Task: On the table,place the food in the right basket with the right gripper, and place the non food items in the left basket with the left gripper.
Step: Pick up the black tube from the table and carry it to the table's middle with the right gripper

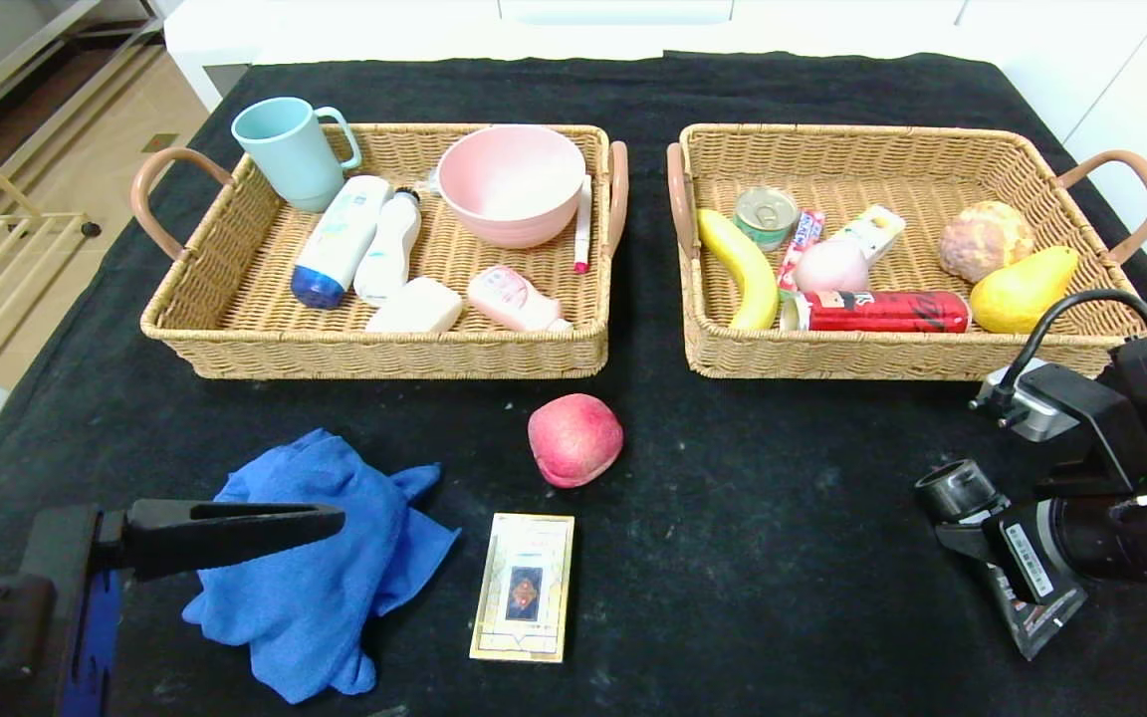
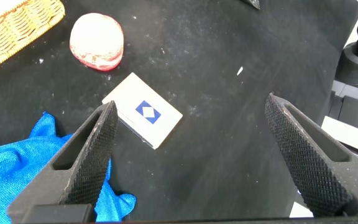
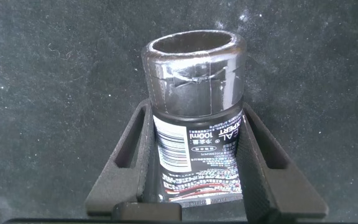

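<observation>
My right gripper (image 1: 1007, 558) is shut on a black tube with a white label (image 1: 982, 518), low over the cloth at the front right; in the right wrist view the tube (image 3: 194, 93) sits between both fingers (image 3: 129, 155). My left gripper (image 1: 325, 523) is open and empty at the front left, over the blue cloth (image 1: 320, 558). In the left wrist view its fingers (image 2: 98, 149) stand wide apart above bare table, beside a card box (image 2: 143, 111). A pinkish-red peach (image 1: 574, 439) and the card box (image 1: 524, 586) lie in front of the baskets.
The left basket (image 1: 374, 349) holds a mug, a pink bowl, bottles, soap and a pen. The right basket (image 1: 882, 358) holds a banana, cans, snacks, bread and a pear. A black cloth covers the table; white cabinets stand behind.
</observation>
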You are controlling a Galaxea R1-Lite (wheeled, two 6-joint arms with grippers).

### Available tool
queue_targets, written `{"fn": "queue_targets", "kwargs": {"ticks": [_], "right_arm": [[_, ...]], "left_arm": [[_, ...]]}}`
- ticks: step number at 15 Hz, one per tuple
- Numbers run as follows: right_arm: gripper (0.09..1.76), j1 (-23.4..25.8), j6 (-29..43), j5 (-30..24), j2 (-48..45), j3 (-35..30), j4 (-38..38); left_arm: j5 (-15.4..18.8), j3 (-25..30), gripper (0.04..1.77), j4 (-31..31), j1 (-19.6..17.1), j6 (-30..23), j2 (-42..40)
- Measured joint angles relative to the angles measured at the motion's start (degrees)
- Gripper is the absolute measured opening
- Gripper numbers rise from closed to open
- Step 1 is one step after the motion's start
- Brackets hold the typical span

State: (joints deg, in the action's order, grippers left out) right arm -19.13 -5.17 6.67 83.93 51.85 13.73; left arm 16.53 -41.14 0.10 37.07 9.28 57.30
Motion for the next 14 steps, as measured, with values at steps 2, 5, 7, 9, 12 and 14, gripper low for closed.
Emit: {"fn": "queue_targets", "kwargs": {"ticks": [2, 5, 7, 9, 12, 14], "right_arm": [[0.83, 0.0, 0.0, 0.0, 0.0, -0.1, 0.0], [0.82, 0.0, 0.0, -0.1, 0.0, -0.2, 0.0], [0.82, -0.4, 0.2, -0.1, -0.2, -0.3, 0.2], [0.81, -0.5, 0.4, -0.4, -0.8, -0.1, 0.6], [0.80, -0.6, 0.4, -0.7, -2.7, 0.7, 1.6], [0.80, -1.7, 0.6, -1.0, -4.4, 2.0, 3.5]], "left_arm": [[0.0, 0.0, 1.72, 0.0, 0.0, 0.0, 0.0], [0.0, 0.0, 1.72, 0.0, 0.1, 0.0, 0.0], [0.0, 0.0, 1.72, 0.0, 0.1, 0.0, 0.0], [0.0, 0.0, 1.72, 0.0, 0.1, 0.0, -0.1], [0.0, 0.0, 1.72, 0.0, 0.1, 0.0, -0.1], [0.0, 0.0, 1.72, 0.0, 0.1, 0.0, -0.1]]}}
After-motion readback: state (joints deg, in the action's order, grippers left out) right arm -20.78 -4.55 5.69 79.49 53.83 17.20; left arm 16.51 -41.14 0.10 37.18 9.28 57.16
